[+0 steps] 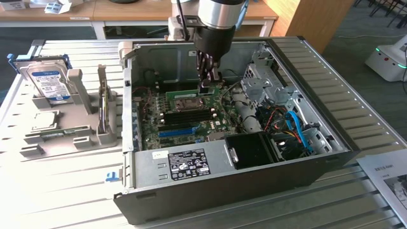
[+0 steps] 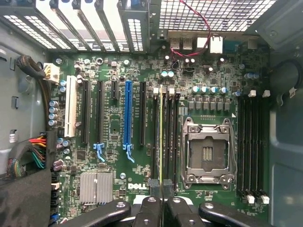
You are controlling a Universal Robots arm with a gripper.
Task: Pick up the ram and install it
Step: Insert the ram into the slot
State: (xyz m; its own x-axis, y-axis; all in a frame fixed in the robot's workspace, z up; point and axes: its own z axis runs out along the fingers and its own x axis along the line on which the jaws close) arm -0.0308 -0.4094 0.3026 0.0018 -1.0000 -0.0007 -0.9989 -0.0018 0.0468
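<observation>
gripper (image 2: 161,186) pinched shut on ram (image 2: 161,132) (edge-on, mere sliver); whether seated, cannot tell.

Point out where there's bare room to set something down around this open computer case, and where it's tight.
Bare table lies at the exterior view's near left, bordered by the grey fixture and the case. Another strip lies at the exterior view's right, between case and paper. Inside is crowded: the gripper holds the ram among cables.

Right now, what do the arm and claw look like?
The arm is a silver-grey cylinder ending in a black wrist housing. The claw has dark, narrow fingers on black linkage bars with round silver pivot pins.
</observation>
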